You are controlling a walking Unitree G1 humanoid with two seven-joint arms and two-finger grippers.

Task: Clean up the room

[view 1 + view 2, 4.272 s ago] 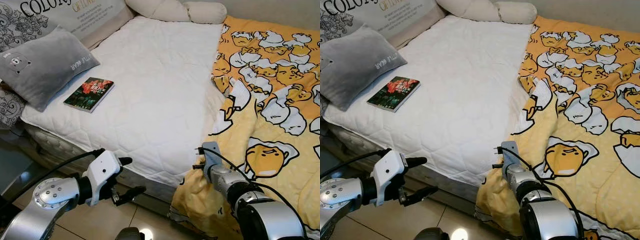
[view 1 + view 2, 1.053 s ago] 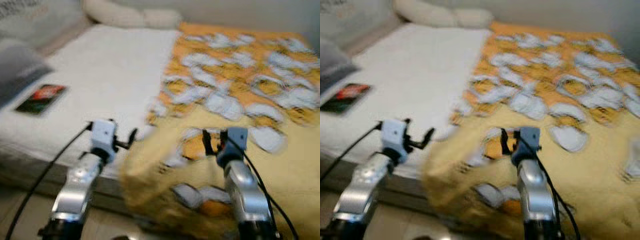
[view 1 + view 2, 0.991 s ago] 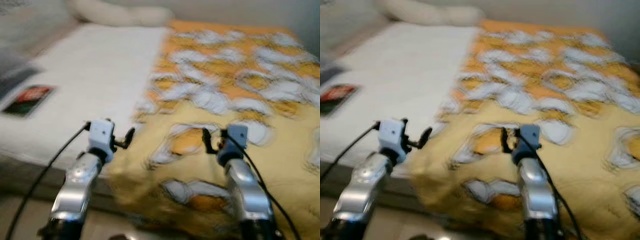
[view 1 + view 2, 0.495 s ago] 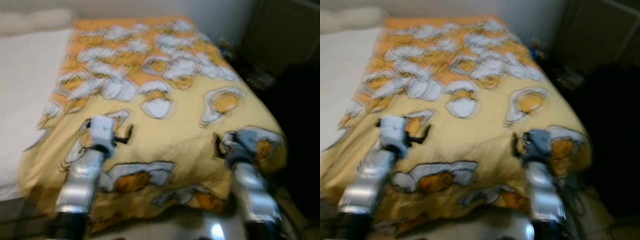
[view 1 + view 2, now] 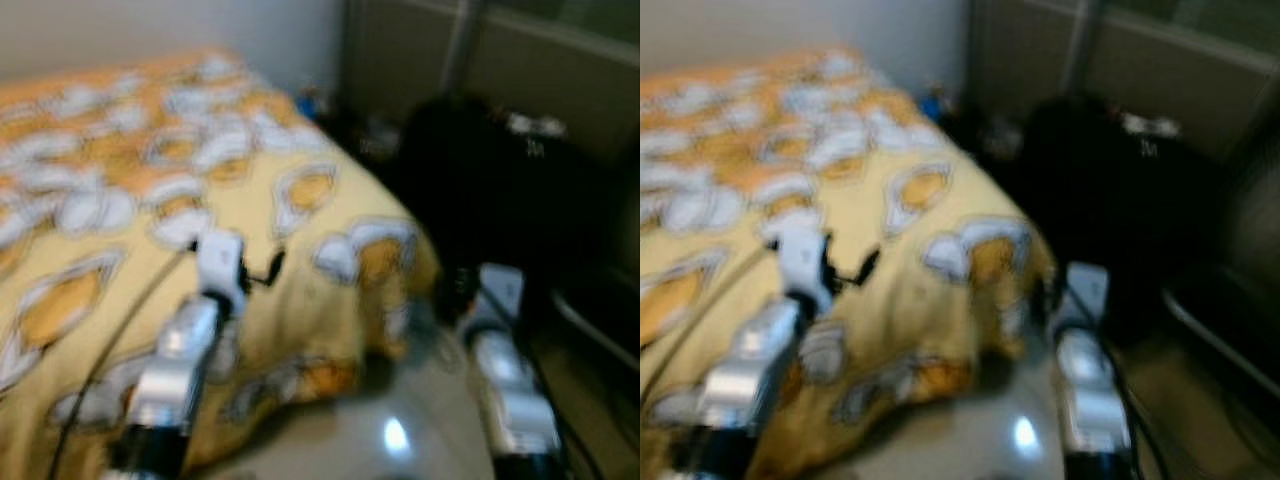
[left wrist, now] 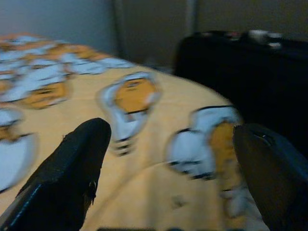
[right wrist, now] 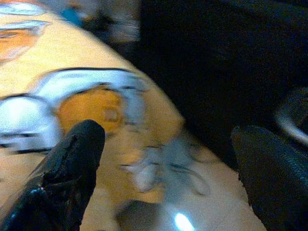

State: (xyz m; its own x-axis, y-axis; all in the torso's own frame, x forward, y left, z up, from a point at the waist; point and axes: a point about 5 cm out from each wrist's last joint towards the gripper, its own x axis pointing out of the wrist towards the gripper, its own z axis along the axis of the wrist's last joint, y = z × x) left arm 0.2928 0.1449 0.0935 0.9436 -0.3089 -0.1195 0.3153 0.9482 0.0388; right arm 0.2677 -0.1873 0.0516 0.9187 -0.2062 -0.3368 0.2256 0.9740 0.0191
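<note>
Swung right since earlier: white mattress, book gone; yellow egg-print quilt [image 5: 120, 230] corner, dark bulky bag [image 5: 490, 190] ahead. Left gripper [image 6: 168, 159], right gripper [image 7: 163, 159] both spread wide, empty; tidying unfinished.

Beyond the bed's corner stands a large dark bulky shape [image 5: 500, 190] (too blurred to identify), with glossy pale floor [image 5: 390, 440] below reflecting light.

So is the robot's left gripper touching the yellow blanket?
Apart. In the left wrist view the left gripper is open, its two black fingers spread wide above the yellow blanket, nothing pinched between them.
</note>
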